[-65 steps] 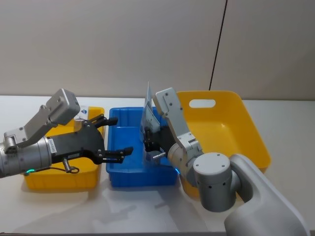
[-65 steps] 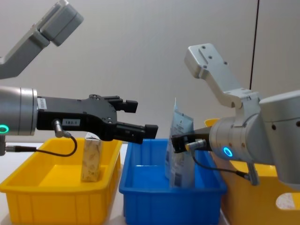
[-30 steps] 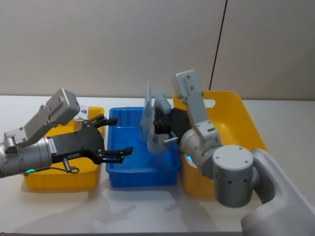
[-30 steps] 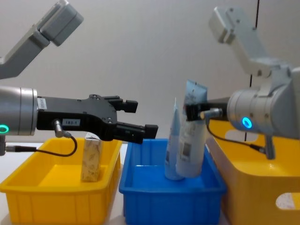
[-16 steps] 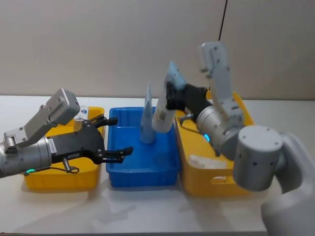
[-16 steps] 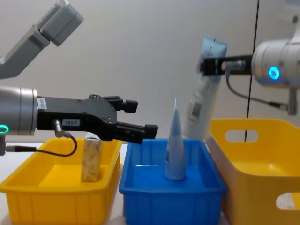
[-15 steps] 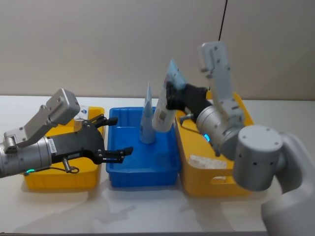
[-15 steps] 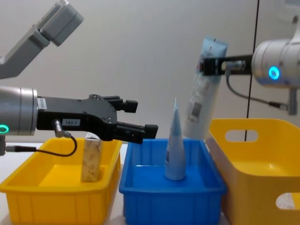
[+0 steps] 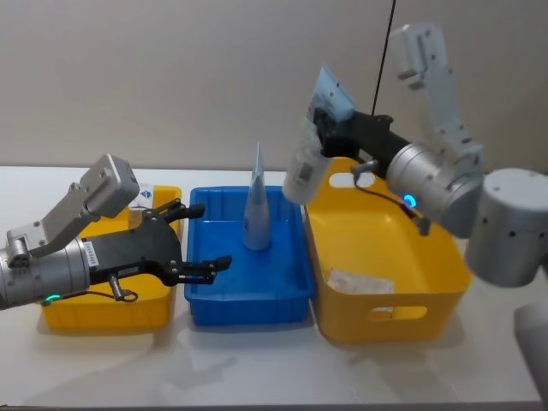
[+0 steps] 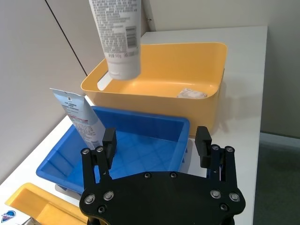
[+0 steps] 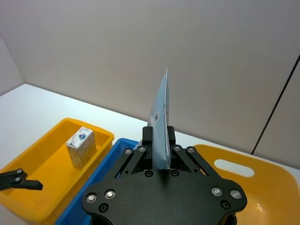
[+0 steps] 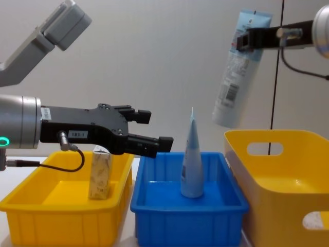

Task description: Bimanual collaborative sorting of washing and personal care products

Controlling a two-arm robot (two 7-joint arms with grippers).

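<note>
My right gripper [image 9: 330,128] is shut on the flat top end of a pale-blue pouch [image 9: 308,163], which hangs tilted high over the seam between the blue bin [image 9: 248,306] and the large yellow bin [image 9: 390,318]. In the chest view the pouch [image 12: 236,72] hangs well above both rims from the right gripper [image 12: 248,37]. A second pale-blue pouch [image 12: 192,159] stands upright in the blue bin. A beige boxy pack [image 12: 101,172] stands in the small yellow bin [image 12: 56,216]. My left gripper [image 12: 157,128] hovers open above the small yellow and blue bins, holding nothing.
A white crumpled item [image 9: 360,281] lies on the floor of the large yellow bin. The three bins stand side by side on a white table [image 9: 257,368], with a plain wall close behind. Open tabletop lies in front of the bins.
The right gripper has lifted its pouch out of the blue bin, then up and to the right, toward the large yellow bin. The left arm has not moved.
</note>
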